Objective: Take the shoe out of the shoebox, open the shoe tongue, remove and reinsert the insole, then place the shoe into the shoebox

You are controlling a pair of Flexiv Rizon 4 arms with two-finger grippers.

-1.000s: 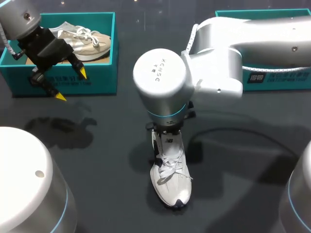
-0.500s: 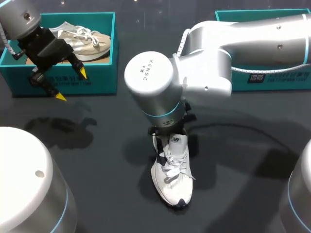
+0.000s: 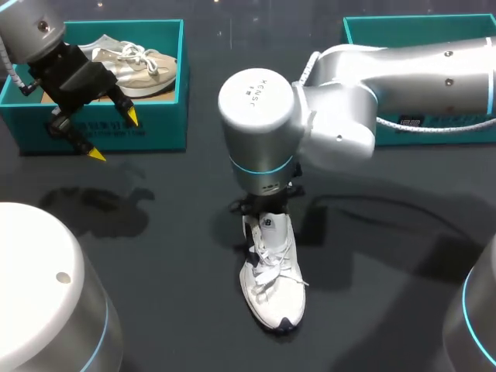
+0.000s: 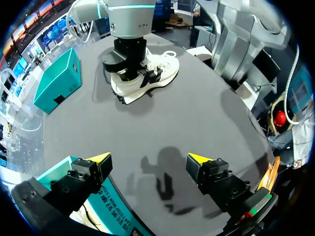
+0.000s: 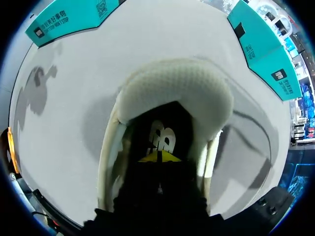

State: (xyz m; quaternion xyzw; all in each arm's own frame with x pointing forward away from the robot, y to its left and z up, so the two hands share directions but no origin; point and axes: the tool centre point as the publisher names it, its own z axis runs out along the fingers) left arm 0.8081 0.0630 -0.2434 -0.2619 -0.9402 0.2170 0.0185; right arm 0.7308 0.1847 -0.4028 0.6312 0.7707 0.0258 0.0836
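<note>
Motion belongs only to the right arm: its wrist has swung back from the left to stand over the heel of the white lace-up mesh sneaker, which has rocked slightly but remains near the middle of the dark table, toe toward the near edge. The right gripper sits deep in the shoe's opening with its yellow tips pressed together; whether they pinch the insole cannot be told. This suggests the insole step is under way, with boxing the shoe yet to come. The left gripper has not shifted, spread wide and empty by the teal cardboard shoebox at the far left corner.
</note>
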